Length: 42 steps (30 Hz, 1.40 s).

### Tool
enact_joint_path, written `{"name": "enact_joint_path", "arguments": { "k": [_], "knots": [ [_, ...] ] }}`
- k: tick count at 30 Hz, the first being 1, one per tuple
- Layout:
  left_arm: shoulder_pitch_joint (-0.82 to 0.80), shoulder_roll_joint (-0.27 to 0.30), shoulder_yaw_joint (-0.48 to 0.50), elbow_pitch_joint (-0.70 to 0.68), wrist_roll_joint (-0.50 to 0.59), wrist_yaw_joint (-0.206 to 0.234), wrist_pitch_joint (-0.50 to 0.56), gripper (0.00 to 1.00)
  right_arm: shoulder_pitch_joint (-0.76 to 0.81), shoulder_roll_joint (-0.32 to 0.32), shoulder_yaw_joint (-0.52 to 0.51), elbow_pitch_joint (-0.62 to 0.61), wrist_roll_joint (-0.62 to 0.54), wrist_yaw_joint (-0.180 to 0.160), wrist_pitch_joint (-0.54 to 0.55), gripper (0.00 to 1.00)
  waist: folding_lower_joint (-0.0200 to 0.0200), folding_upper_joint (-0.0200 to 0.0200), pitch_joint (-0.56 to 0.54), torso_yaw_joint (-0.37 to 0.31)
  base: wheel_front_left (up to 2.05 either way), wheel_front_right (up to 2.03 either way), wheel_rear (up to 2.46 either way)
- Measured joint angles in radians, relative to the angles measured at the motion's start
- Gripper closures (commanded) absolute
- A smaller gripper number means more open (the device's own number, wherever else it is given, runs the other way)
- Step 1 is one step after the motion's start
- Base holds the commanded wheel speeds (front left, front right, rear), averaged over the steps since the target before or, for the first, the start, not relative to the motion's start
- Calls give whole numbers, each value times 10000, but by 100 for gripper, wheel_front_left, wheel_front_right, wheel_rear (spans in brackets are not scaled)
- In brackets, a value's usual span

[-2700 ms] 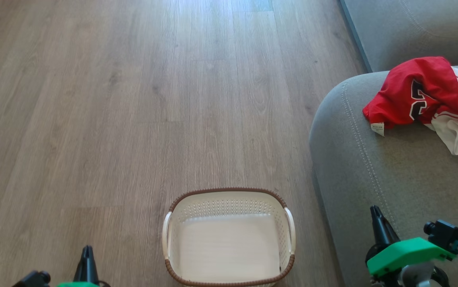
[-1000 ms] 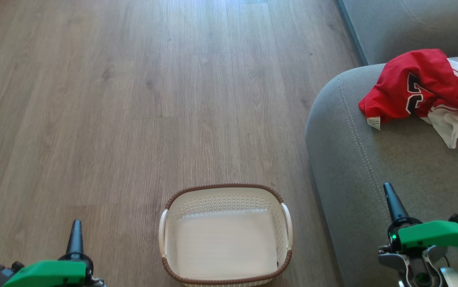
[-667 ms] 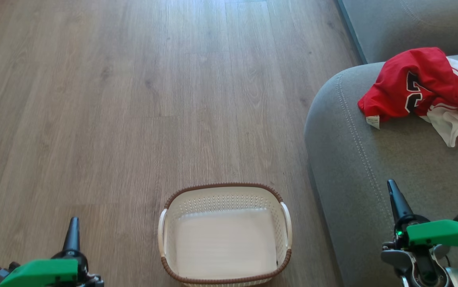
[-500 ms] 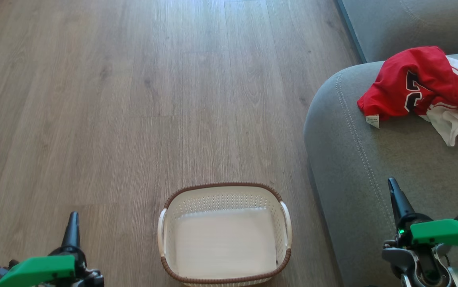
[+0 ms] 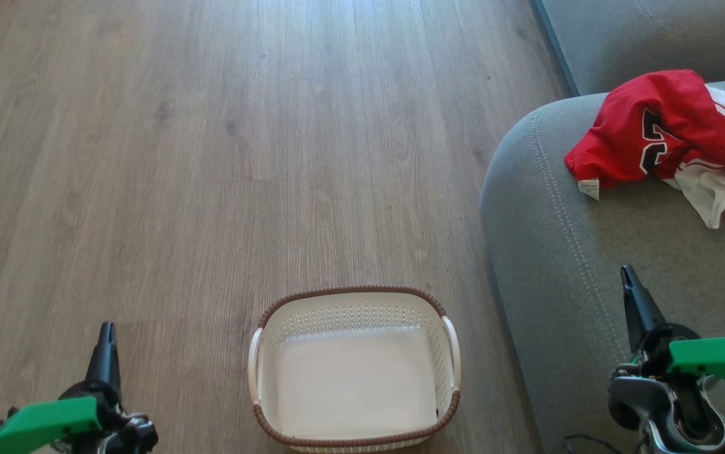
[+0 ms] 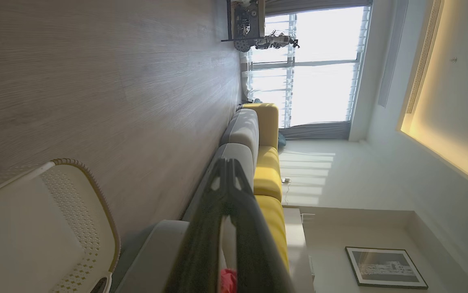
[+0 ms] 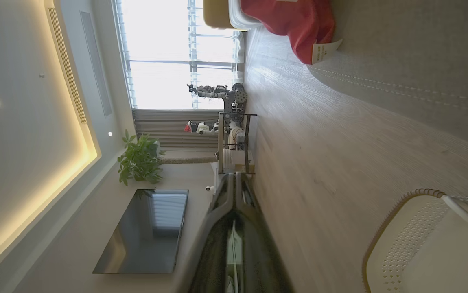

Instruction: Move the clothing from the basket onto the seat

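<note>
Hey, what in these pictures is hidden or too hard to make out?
Head view: the clothing runs past the right edge; its numerals are partly lost in folds.
Head and right wrist views: the print on the tag is too small.
Left wrist view: the left gripper covers most of the clothing.

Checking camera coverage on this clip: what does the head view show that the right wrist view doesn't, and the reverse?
Head view adds: the left gripper, the black numerals on the clothing, and the whole basket with its inside bare. Right wrist view adds: a bright window, a potted plant and a dark screen. Both share: the red clothing with its white tag lying on the grey seat, at least part of the basket, the wooden floor, and the right gripper, fingers together.
</note>
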Motion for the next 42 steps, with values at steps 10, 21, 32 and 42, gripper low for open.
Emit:
{"name": "enact_joint_path", "arguments": {
  "k": [10,21,32,42],
  "knots": [
    [-1,-123,165,-17,-268,-67,69,100,0,-21,-2,-59,416,0,73,100,0,0,9,-9,0,0,0],
    [-1,-125,173,-19,-268,-67,71,100,0,-54,52,-59,464,0,59,100,0,0,9,-9,0,0,0],
    [-1,-127,178,-19,-268,-67,71,100,0,-88,117,-61,573,-2,17,100,0,0,9,-8,0,0,0],
    [-1,-128,182,-19,-268,-67,71,100,0,-198,245,-67,598,-2,-59,100,0,0,9,-8,0,0,0]
  ]
}}
